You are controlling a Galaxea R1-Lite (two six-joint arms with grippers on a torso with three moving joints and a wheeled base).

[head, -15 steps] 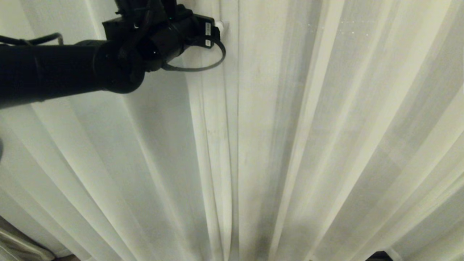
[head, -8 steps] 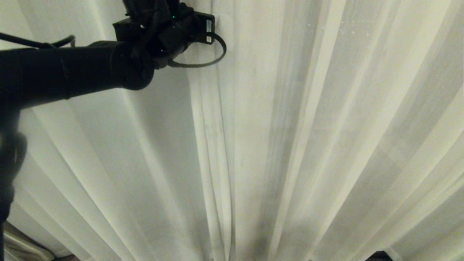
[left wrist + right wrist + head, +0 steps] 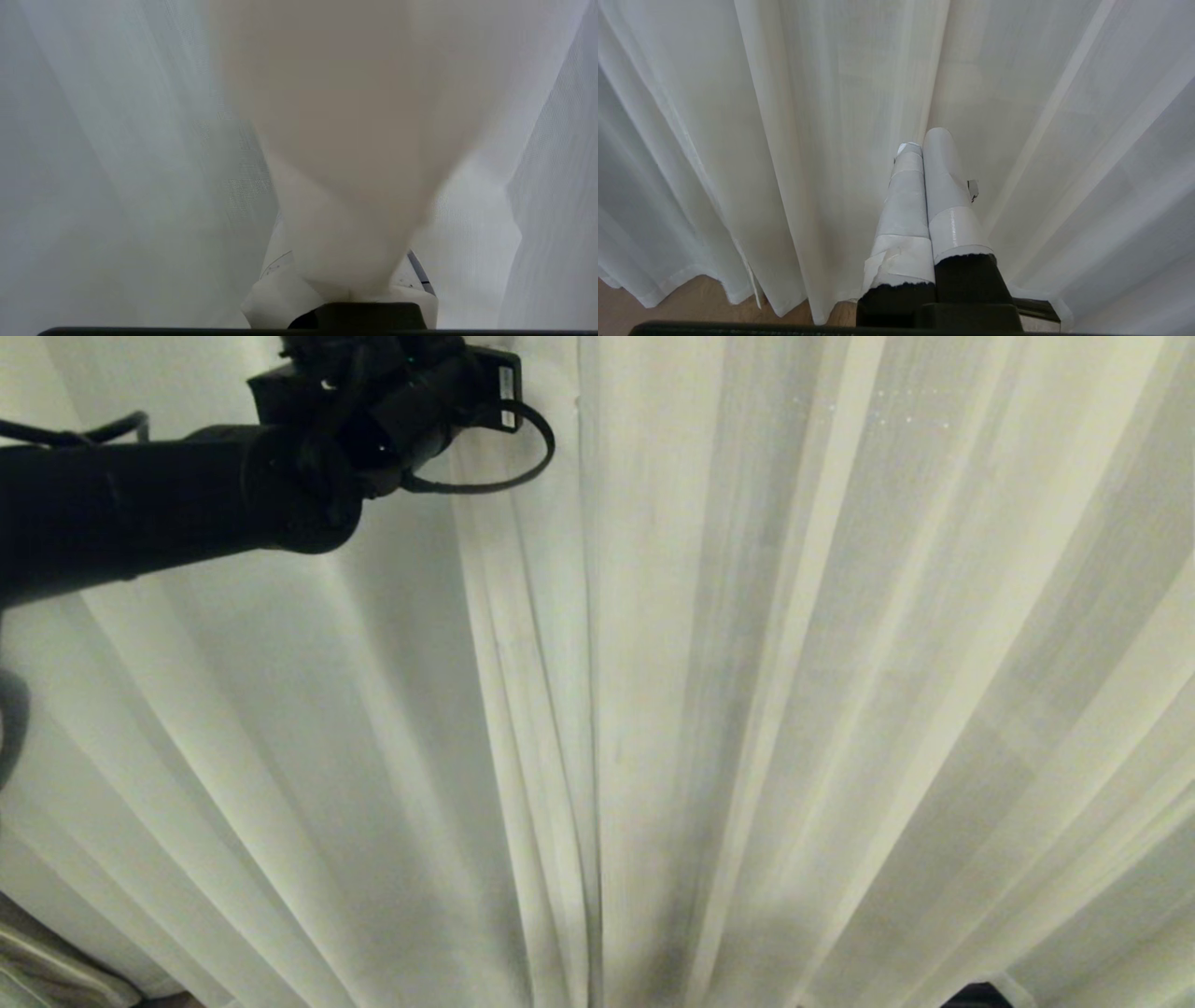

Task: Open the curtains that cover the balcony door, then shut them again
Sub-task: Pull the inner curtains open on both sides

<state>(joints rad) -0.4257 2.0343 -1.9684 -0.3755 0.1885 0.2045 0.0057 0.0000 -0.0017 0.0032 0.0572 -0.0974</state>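
A: Hanging shut across the whole head view, the curtains [image 3: 747, 709] cover everything behind them.
B: And the left tool [image 3: 345, 275]?
A: High at the centre fold, now clamped on the curtains; a second ago it stood open. It has shifted slightly leftward.
B: Right tool [image 3: 924, 154]?
A: Low by the hem, fingers together, holding nothing.

left pincer [image 3: 345, 280] now clamped on a curtains [image 3: 523, 616] fold, arm shifted leftward, fold edge drawn along
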